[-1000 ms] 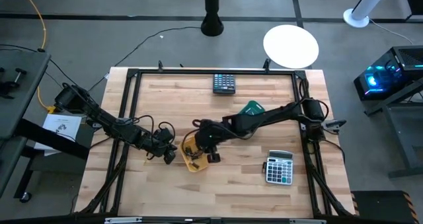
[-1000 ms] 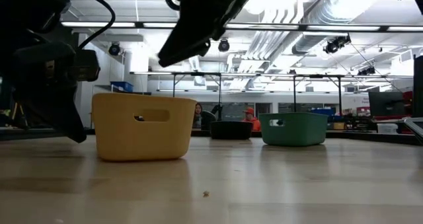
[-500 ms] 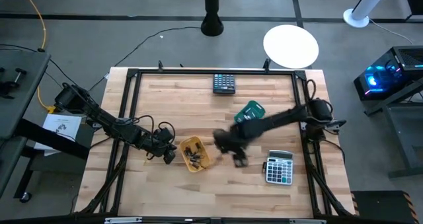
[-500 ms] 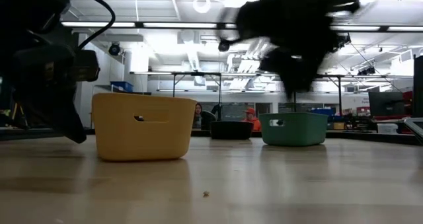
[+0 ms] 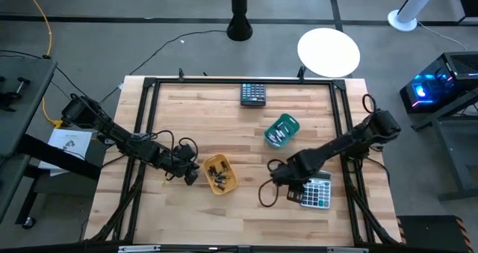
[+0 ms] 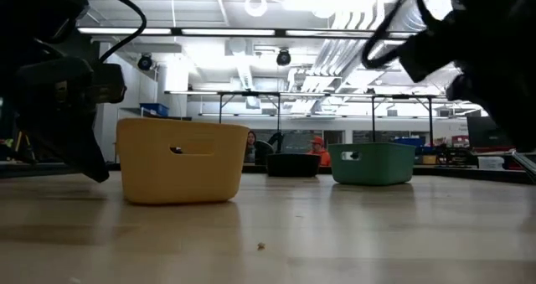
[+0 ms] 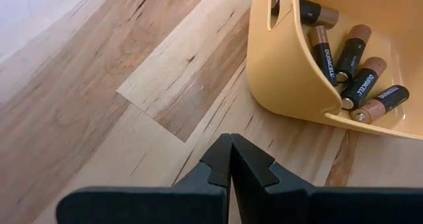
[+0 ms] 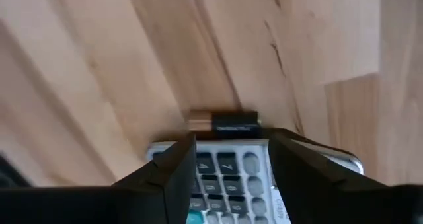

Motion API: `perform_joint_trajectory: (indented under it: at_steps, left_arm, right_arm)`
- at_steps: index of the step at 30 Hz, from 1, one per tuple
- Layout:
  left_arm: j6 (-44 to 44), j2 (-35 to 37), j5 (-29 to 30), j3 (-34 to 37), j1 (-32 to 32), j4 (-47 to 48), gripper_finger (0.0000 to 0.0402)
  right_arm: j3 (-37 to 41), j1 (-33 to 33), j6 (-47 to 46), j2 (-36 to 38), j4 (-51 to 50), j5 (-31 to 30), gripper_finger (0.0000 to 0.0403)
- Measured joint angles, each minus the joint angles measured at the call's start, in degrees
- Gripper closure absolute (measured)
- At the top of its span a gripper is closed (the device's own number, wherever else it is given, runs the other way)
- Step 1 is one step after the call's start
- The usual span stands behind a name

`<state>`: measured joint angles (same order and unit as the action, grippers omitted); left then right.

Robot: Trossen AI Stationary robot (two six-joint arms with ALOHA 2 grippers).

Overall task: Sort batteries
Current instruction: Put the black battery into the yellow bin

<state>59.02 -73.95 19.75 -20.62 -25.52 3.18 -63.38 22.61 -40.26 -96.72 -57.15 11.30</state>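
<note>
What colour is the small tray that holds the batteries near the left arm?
Yellow. The tray with its batteries shows best in the left wrist view.

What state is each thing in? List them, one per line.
left gripper: shut, empty, beside the yellow tray.
right gripper: open, over the grey calculator.
yellow tray: upright, holding batteries.
teal tray: upright, holding batteries.
loose battery: lying against the grey calculator's edge.
dark calculator: flat, untouched.

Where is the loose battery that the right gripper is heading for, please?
In the right wrist view, the battery lies on the wooden table against the grey calculator's edge, just ahead of the open right gripper.
</note>
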Motion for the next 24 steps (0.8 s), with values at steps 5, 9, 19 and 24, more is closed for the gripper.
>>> perform_joint_trajectory:
  at_steps: [5,9,19,24]
  left_arm:
    - [-0.8,0.0,0.5,0.0,0.0,0.1,0.0402]
    - [-0.8,0.0,0.5,0.0,0.0,0.0,0.0402]
    - [-0.1,0.0,-0.2,0.0,0.0,-0.1,0.0401]
    - [-0.1,0.0,-0.2,0.0,0.0,-0.1,0.0402]
  right_arm:
    - [5.4,-0.2,-3.5,0.8,6.2,-0.8,0.022]
    - [7.6,-1.4,-6.0,0.8,9.9,-1.0,0.022]
    - [8.0,0.5,-7.4,1.2,5.8,-0.9,0.022]
    - [8.0,1.7,-11.6,4.2,4.7,-2.2,0.022]
